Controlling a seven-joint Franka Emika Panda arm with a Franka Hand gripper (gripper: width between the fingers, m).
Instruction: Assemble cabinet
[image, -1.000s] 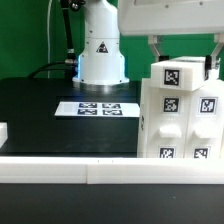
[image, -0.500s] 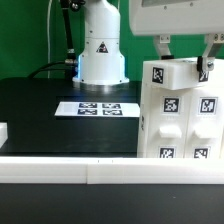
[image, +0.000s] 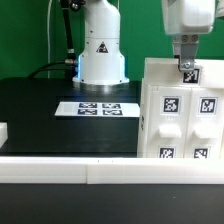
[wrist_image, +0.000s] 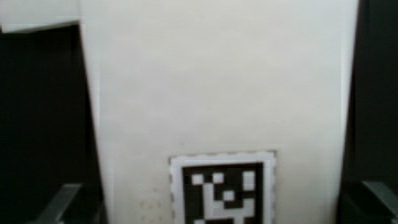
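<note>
Now, line by line:

Cabinet (image: 180, 115): a large white plastic box, the biggest white item in sight, standing upright on the black table at the exterior view's right, running out of that frame's right side.

Cabinet front: raised panels with rounded corners, several bearing square black-and-white tags; more tags show low on the front, partly hidden behind the white rail.

Cabinet top: a flat white face with one tag near its edge; in the wrist view it fills the middle as a tall white band (wrist_image: 214, 90) with a single tag at its lower part.

Gripper (image: 188, 66): directly above the cabinet's top, pointing straight down, fingertips at the top face close to the tag there.

Jaws: two dark fingertips (wrist_image: 63, 203) show at either side of the white band in the wrist view, set wide apart with the cabinet top between them; whether they press on it I cannot tell.

Arm: its white wrist housing hangs vertical above the cabinet; the white robot base (image: 101, 45) stands at the table's rear, well apart from the cabinet.

Marker board (image: 98, 108): flat on the black table (image: 40, 110) in front of the base, just beside the cabinet's near edge.

White rail (image: 70, 170): runs across the foreground, in front of the cabinet.
</note>
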